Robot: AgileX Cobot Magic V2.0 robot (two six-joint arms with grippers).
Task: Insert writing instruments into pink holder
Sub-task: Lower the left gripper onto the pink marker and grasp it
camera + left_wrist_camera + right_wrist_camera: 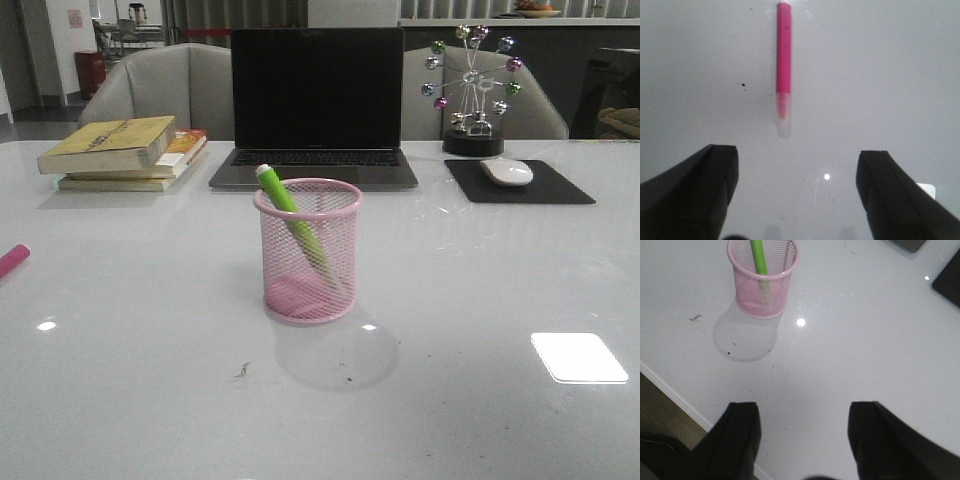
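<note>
The pink holder [307, 250] stands upright at the table's middle, with the lime green pen [290, 220] leaning inside it, green end up. The right wrist view shows the same holder [763, 280] and green pen [759, 257]. The magenta pen [12, 260] lies flat at the table's left edge, mostly cut off in the front view. In the left wrist view the magenta pen [783, 55] lies full length ahead of my left gripper [797, 172], which is open above bare table. My right gripper [804, 427] is open too, near the table's front edge, apart from the holder. Neither arm shows in the front view.
A laptop [315, 105] stands open behind the holder. Stacked books [125, 150] lie at the back left. A white mouse [507, 171] rests on a black pad [520, 183] at the back right, behind it a ball ornament [472, 95]. The table's front edge [675, 395] runs close to my right gripper.
</note>
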